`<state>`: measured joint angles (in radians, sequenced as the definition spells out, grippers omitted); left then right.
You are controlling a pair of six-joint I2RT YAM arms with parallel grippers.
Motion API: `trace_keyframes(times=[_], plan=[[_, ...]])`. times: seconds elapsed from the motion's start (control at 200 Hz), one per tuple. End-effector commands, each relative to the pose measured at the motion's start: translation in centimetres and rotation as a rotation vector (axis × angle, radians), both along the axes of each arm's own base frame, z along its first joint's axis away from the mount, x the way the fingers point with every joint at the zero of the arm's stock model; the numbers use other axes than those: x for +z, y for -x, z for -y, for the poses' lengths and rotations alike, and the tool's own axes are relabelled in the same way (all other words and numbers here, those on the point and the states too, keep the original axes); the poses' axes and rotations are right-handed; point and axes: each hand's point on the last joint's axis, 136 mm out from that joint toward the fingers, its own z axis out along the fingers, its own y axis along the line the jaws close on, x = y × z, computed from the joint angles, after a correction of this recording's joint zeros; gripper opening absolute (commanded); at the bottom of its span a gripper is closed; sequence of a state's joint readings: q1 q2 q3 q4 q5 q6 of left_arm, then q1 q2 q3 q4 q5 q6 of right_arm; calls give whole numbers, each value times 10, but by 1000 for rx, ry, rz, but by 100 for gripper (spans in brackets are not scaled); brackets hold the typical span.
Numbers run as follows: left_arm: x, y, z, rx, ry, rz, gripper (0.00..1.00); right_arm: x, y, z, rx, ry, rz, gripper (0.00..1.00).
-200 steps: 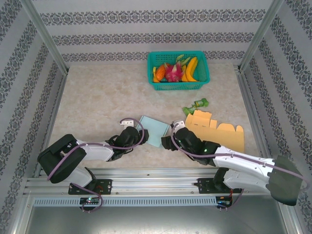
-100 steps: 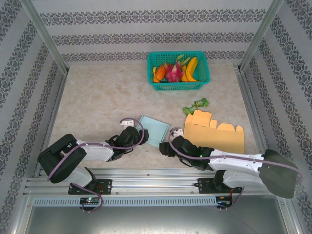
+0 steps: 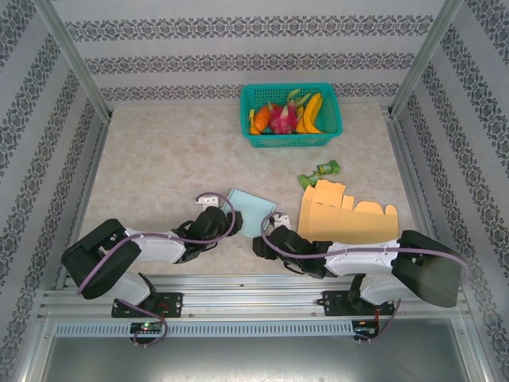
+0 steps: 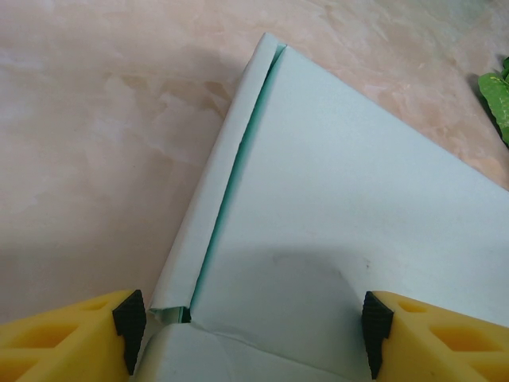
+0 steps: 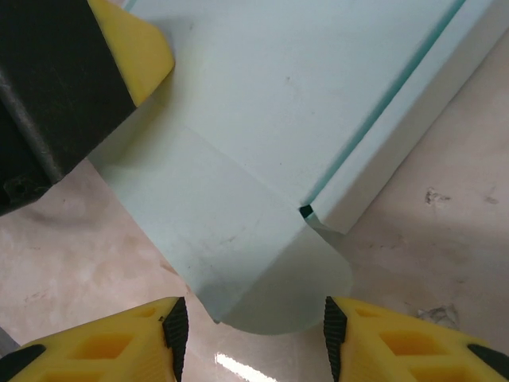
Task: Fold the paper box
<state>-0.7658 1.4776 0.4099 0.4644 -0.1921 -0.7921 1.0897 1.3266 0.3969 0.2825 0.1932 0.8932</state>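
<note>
Left gripper (image 4: 253, 322) stands open, its pads straddling a corner of the one pale teal box (image 3: 253, 208). The box lies flat near the near edge of the bench (image 3: 159, 159), about midway along. Two opposite walls are folded up. A rounded flap (image 5: 278, 294) lies between the parted pads of the right gripper (image 5: 251, 330). Rightward lies one orange blank (image 3: 350, 216). One basket (image 3: 290, 141) stands at the far edge.

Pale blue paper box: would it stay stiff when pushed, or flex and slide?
Probably floppy: the box is thin sheet, and its rounded flap bends at a crease. Likely light, so apt to slide on the smooth table.
</note>
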Motion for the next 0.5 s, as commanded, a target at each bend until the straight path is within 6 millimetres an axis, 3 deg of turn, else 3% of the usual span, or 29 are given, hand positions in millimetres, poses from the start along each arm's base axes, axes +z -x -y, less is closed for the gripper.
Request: trace_keyframes(times=[0.0, 0.19, 0.5], plan=[[-64, 45, -44, -11, -243, -216, 73, 16, -5, -20, -5, -71, 17, 47], [-64, 45, -43, -13, -240, -217, 73, 17, -10, -22, -10, -53, 38, 41], [-64, 45, -44, -12, -243, -216, 73, 7, -14, -14, -13, 20, 65, 40]])
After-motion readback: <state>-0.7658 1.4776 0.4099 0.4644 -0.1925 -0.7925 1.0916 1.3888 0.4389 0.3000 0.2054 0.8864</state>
